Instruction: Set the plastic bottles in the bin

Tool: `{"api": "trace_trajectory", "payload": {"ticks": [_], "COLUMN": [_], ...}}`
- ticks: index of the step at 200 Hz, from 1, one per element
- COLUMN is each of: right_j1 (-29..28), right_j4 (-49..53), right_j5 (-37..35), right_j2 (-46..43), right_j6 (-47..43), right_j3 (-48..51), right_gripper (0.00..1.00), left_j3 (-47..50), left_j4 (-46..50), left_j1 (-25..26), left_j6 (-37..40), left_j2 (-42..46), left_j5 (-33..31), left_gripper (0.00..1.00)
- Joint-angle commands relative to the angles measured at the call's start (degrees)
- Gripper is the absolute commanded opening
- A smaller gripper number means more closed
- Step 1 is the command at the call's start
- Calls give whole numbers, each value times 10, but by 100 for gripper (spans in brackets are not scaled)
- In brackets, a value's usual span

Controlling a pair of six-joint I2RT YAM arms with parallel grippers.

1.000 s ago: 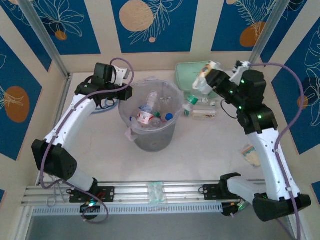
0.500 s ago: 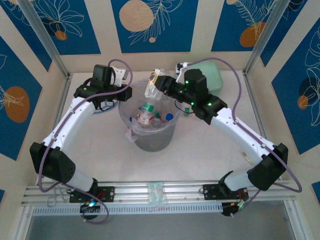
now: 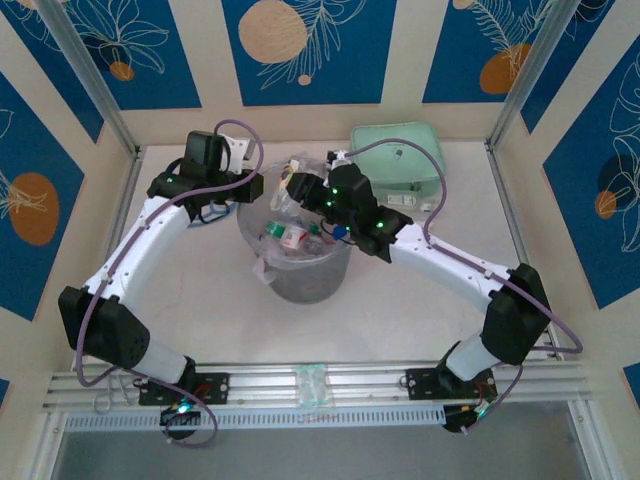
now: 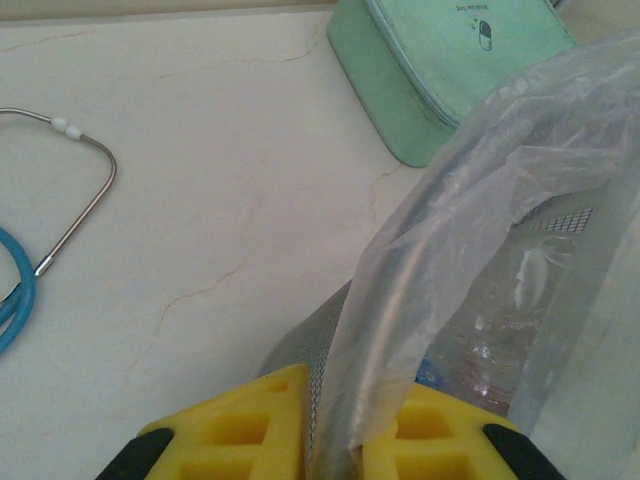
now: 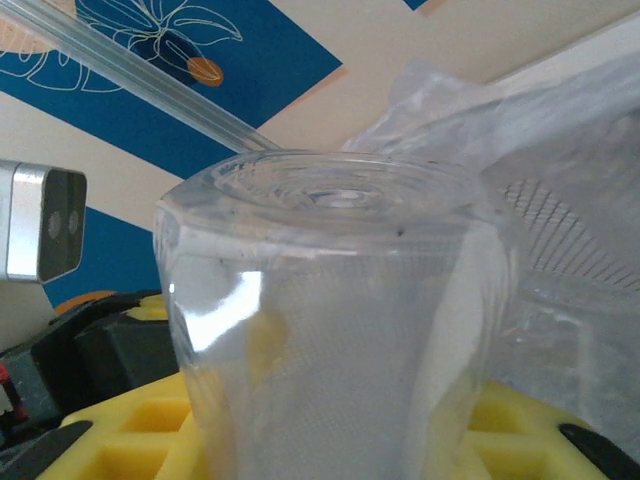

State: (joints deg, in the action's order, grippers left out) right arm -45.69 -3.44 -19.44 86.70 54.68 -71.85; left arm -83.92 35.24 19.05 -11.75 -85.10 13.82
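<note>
Nothing legible: the case [image 4: 440, 80] carries tiny lettering above a capsule sign (too blurred to read); labels on the bottles [image 3: 291, 236] likewise.

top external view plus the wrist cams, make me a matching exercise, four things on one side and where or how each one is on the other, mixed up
Column one
1. left pincer
2. right pincer
3. zip case
4. stethoscope

Column two
a. mint green, on the table behind the bin, to its right
b. shut on a clear bottle above the bin
c. blue tubing, lying on the table
d. clamped on the bin's rim

Pairs: 1-d, 2-b, 3-a, 4-c
</note>
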Motion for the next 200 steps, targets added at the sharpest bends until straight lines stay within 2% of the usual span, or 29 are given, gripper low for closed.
{"api": "trace_trajectory", "payload": {"ticks": [1,13,28,57,76,101,135,184,200], "right_j1": [-15,-15,-12,0,23,49,53,54,53], "right_j4": [-8,29,72,130,140,154,191,214,244], "right_j5": [-32,-32,-38,-58,-12,67,80,116,119], "right_j2": [-8,-19,-37,-70,-71,-40,27,126,140], "right_j6": [-10,-28,-62,-123,-153,-167,-215,-257,-270], "right_j3": [-2,-18,-36,-57,-66,-101,-195,-296,-315], "right_gripper": [53,65,72,73,66,51,32,28,23], "left_j3": [7,7,7,7,6,7,8,10,10], "left_j4": [-39,-39,-38,-35,-34,-33,-31,-33,-33], "left_j1": [6,6,6,6,6,6,6,6,6], "left_j6": [-15,-13,-12,-8,-6,-4,10,17,16], "left_j2": [13,13,13,14,13,13,16,15,15], "left_j5": [-8,-7,-6,-4,-3,-2,1,16,16], "left_gripper": [6,6,6,6,6,5,4,2,1]}}
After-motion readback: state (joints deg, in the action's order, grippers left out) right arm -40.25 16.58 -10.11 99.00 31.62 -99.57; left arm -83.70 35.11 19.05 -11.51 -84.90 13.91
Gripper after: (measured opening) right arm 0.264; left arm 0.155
